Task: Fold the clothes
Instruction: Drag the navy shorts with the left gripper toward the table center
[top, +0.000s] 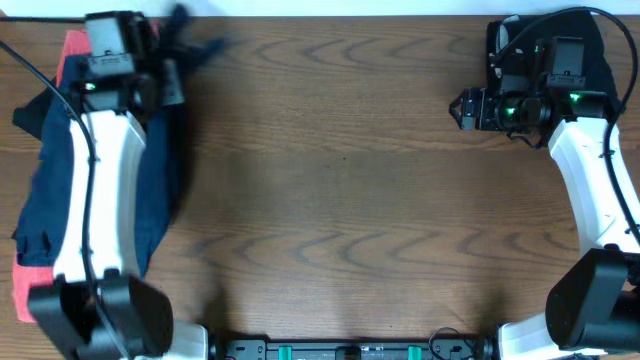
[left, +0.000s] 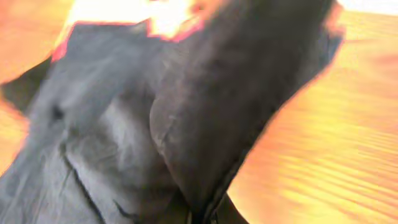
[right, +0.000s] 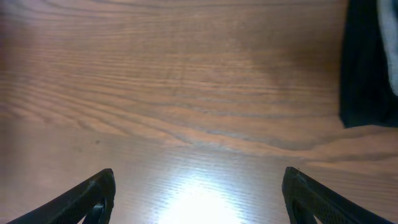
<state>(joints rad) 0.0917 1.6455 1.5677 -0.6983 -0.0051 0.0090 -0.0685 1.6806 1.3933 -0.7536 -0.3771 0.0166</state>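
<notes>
Left gripper (top: 165, 58): far-left corner of table (top: 330, 180), over the navy clothes (top: 45, 170). Jaws closed. Dark cloth bunches into them and fills the wrist view. Own fingers hidden there.

Coral piece (top: 35, 282) shows under the navy heap at its near and far ends.

Right gripper (right: 199, 205): spread wide, nothing held, hovering above bare wood. Black garment (right: 367, 68) lies to its right, apart from the fingers, at the far-right corner.
</notes>
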